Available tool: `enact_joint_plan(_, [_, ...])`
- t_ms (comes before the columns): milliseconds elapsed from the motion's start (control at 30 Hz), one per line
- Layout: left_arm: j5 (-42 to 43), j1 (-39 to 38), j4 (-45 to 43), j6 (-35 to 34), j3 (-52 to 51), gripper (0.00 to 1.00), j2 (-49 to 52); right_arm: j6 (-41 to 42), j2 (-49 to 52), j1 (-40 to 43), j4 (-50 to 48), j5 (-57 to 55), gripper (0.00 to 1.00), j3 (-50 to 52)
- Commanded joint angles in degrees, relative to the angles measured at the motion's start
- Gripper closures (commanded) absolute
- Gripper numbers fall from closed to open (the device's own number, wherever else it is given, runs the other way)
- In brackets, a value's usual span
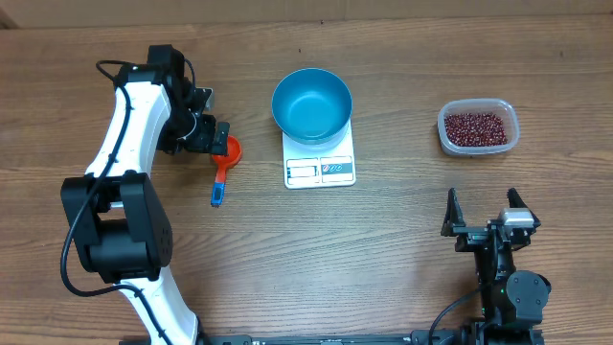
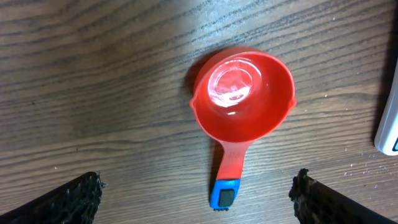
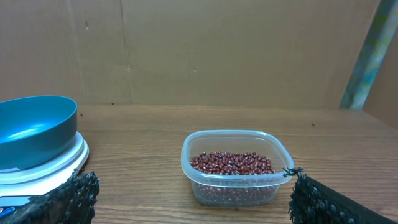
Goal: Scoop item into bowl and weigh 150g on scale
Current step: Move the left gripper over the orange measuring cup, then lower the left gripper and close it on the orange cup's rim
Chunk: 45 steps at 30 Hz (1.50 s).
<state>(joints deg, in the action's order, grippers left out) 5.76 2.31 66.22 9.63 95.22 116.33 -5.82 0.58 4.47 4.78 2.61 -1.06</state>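
Left gripper [image 2: 199,200]: spread wide over red scoop [image 2: 242,93] — fingertips in view
Right gripper [image 1: 484,208]: released, empty
Scale [image 1: 320,171]: mostly under bowl [image 1: 311,103] — display unreadable

Overhead: fixed, looks straight down from far, covering the whole counter [image 1: 383,249]. Left wrist: close, facing down; scoop [image 2: 242,93] just ahead of the left claw [image 2: 198,183]. Right wrist: low, facing level; tub [image 3: 235,165] near ahead of the right claw [image 3: 191,180], bowl [image 3: 34,127] ahead-left. Overhead shares all three.
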Motion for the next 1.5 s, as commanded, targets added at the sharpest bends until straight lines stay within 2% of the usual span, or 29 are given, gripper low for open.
enact_joint_plan(0, [-0.28,0.31,-1.49,-0.66,-1.07,0.0,0.85,-0.02,-0.44,0.0,-0.15,0.07,0.0,0.61])
enact_joint_plan(333, [-0.39,0.31,-6.43,-1.11,-4.52,0.01,1.33,-0.04,-0.44,0.0,-0.17,0.07,0.0,0.61])
enact_joint_plan(533, [-0.44,0.31,-12.33,-1.07,-8.92,0.0,1.33,-0.04,-0.44,0.0,-0.17,0.07,0.0,0.61])
enact_joint_plan(900, [-3.43,0.31,-14.51,-1.07,-9.05,0.0,1.42,-0.02,-0.44,0.0,-0.17,0.07,0.0,0.61])
enact_joint_plan(1300, [-2.97,0.31,-15.91,-1.07,-9.05,0.0,1.42,-0.02,-0.44,0.0,-0.17,0.07,0.0,0.61])
enact_joint_plan(1467, [-0.13,0.31,-16.17,-1.09,-9.05,0.0,1.42,-0.04,-0.44,0.0,-0.17,0.07,0.0,0.61])
